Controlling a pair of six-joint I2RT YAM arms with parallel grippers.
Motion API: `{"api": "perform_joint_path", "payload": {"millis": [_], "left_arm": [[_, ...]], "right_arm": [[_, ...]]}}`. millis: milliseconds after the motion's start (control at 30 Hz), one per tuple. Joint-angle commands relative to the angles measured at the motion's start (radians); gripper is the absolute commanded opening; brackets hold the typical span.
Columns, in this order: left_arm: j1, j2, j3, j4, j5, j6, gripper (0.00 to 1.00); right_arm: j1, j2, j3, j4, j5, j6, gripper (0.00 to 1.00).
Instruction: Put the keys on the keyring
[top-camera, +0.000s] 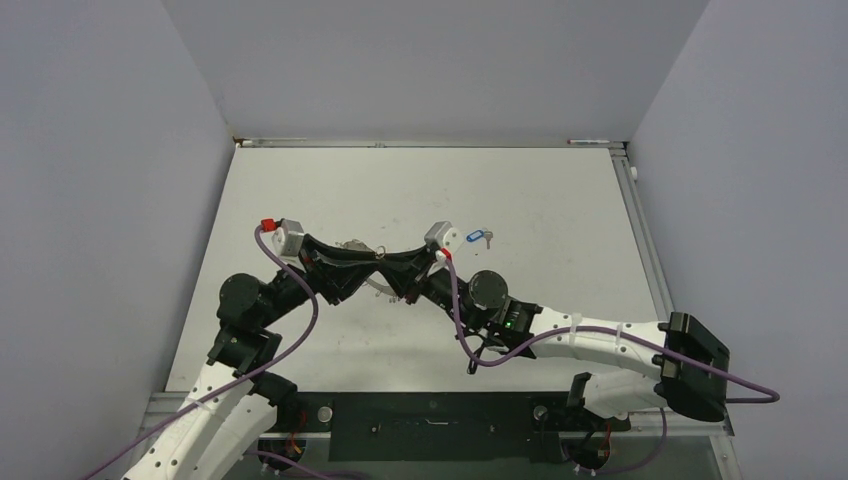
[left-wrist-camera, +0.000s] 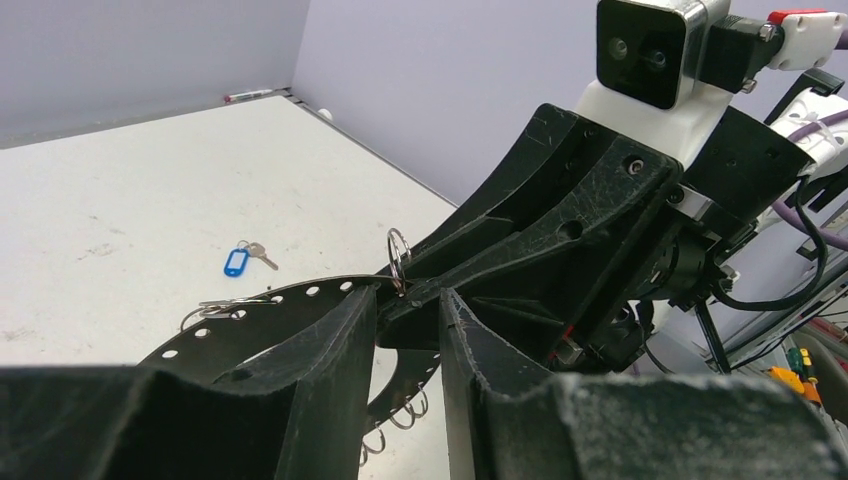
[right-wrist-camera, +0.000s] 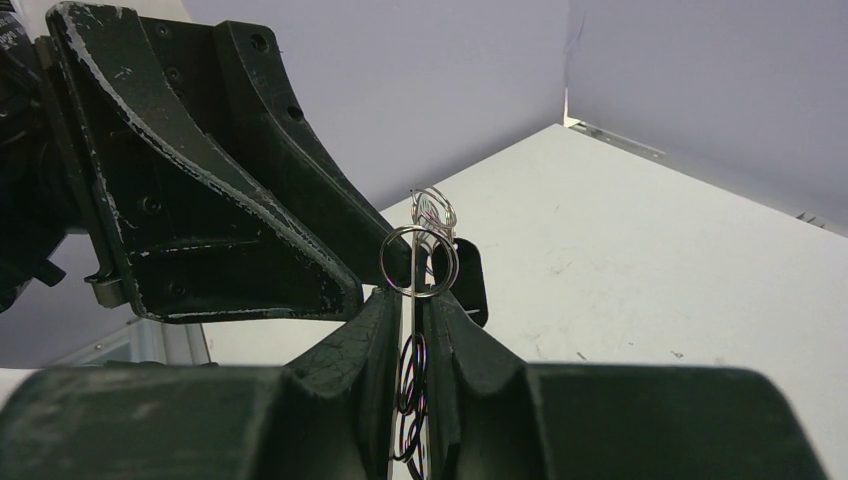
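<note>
The keyring (left-wrist-camera: 290, 300) is held up off the surface (left-wrist-camera: 120, 200), between the two arms near the middle of the scene. The left claw (left-wrist-camera: 408, 310) is partly open and closing on the flat band of the ring, which is seen running through the gap between its fingers. The right claw (right-wrist-camera: 418, 305) is pinched almost fully closed on the ring's edge, and one small wire loop (right-wrist-camera: 418, 262) stands upright just above its fingertips. The blue-tagged key (left-wrist-camera: 237, 262) lies flat on the surface, well apart from the ring and to the right of the claws. The black-headed key cannot be picked out with certainty.

The ring is judged to be stiff, thin and light, with a slick metal face, so it is best held across the flat band, as it is now. The wire loops are probably springy and easily bent, and should be opened gently. The key is judged to be tiny, light and prone to sliding. It is best taken by its plastic tag, so that the hole in the metal head is left free for the loop.
</note>
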Motion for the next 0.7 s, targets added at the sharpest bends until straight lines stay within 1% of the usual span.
{"api": "perform_joint_path", "payload": {"millis": [0,300,500,667], "left_arm": [[-0.006,0.001,0.018,0.003,-0.019,0.016,0.26],[-0.007,0.007,0.036,-0.048,-0.053,0.031,0.22],[-0.004,0.007,0.054,-0.091,-0.086,0.041,0.21],[-0.004,0.011,0.07,-0.147,-0.135,0.071,0.16]], "right_arm": [[0.028,0.012,0.055,0.05,-0.002,-0.012,0.05],[0.074,0.025,0.071,0.032,0.031,-0.054,0.05],[0.119,0.041,0.1,-0.016,0.113,-0.104,0.05],[0.139,0.057,0.13,-0.054,0.158,-0.115,0.05]]}}
